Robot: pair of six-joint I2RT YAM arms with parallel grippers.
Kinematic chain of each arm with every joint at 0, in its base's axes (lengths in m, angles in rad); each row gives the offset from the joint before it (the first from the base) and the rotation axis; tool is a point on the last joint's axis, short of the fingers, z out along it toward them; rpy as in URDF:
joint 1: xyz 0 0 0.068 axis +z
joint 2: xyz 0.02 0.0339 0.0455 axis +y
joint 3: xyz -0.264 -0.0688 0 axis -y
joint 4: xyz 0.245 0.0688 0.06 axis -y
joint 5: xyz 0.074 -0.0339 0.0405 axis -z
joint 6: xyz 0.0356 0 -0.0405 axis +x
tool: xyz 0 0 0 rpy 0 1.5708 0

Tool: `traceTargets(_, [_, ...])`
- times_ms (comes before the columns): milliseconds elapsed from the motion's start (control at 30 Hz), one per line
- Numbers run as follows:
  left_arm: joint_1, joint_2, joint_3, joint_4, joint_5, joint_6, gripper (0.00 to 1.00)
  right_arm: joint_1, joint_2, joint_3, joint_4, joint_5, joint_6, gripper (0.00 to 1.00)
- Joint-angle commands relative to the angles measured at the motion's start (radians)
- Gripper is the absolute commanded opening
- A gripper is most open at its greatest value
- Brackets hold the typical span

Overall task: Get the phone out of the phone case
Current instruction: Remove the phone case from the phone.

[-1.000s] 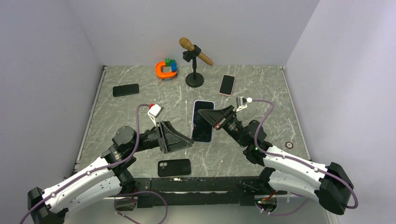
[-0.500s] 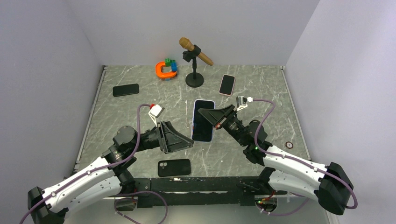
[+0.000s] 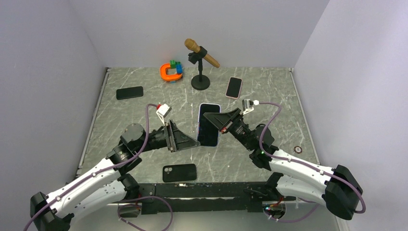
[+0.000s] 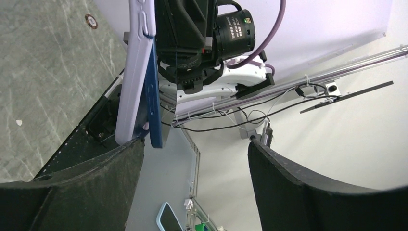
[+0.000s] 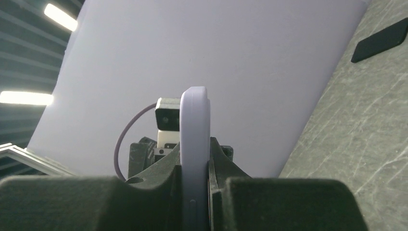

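My right gripper (image 3: 217,126) is shut on the lavender phone case (image 3: 208,123) and holds it flat, screen up, above the table's middle. In the right wrist view the case edge (image 5: 195,139) stands upright between the pads of that gripper (image 5: 195,192). My left gripper (image 3: 192,142) is open, with its fingertips at the case's lower left corner. In the left wrist view the case (image 4: 137,72) shows side-on, and the phone's blue edge (image 4: 155,101) stands slightly apart from it at the lower end, just above my left finger (image 4: 82,187). The space in the left gripper (image 4: 195,159) is empty.
On the table lie a black phone (image 3: 130,92) at far left, a pink-cased phone (image 3: 234,87) at far right and a black phone (image 3: 179,172) near the front edge. A microphone on a stand (image 3: 200,57) and an orange and blue toy (image 3: 172,70) stand at the back. A small ring (image 3: 298,149) lies at right.
My left arm has moved forward and a little down, bringing its open gripper closer to the case's lower corner. My right gripper still holds the case in the same place.
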Motion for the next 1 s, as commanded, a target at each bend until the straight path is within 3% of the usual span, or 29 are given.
traceTargets(0, [0.044,0.069,0.026,0.084,-0.018,-0.002,0.80,0.021,0.001,0.020,0.137,-0.159,0.058,0.00])
traceTargets(133, [0.043,0.127,0.062,0.172,0.041,-0.016,0.71,0.033,0.056,0.043,0.102,-0.225,0.031,0.00])
traceTargets(367, [0.053,0.159,0.101,0.169,0.070,0.008,0.48,0.053,0.252,0.193,0.124,-0.493,-0.001,0.00])
traceTargets(500, [0.086,0.154,0.101,0.153,0.080,0.005,0.22,0.059,0.231,0.228,-0.025,-0.489,-0.089,0.03])
traceTargets(600, [0.119,0.119,0.109,0.061,0.042,-0.004,0.00,0.056,0.128,0.195,-0.166,-0.385,-0.151,0.41])
traceTargets(700, [0.142,0.069,0.120,-0.018,-0.028,-0.027,0.00,0.059,0.035,0.186,-0.379,-0.209,-0.215,0.75])
traceTargets(800, [0.165,0.017,0.112,-0.034,-0.082,-0.085,0.00,0.063,-0.036,0.084,-0.293,-0.134,-0.189,0.87])
traceTargets(967, [0.187,-0.067,0.103,-0.066,-0.160,-0.177,0.00,0.062,-0.065,-0.001,-0.140,-0.154,-0.176,0.90])
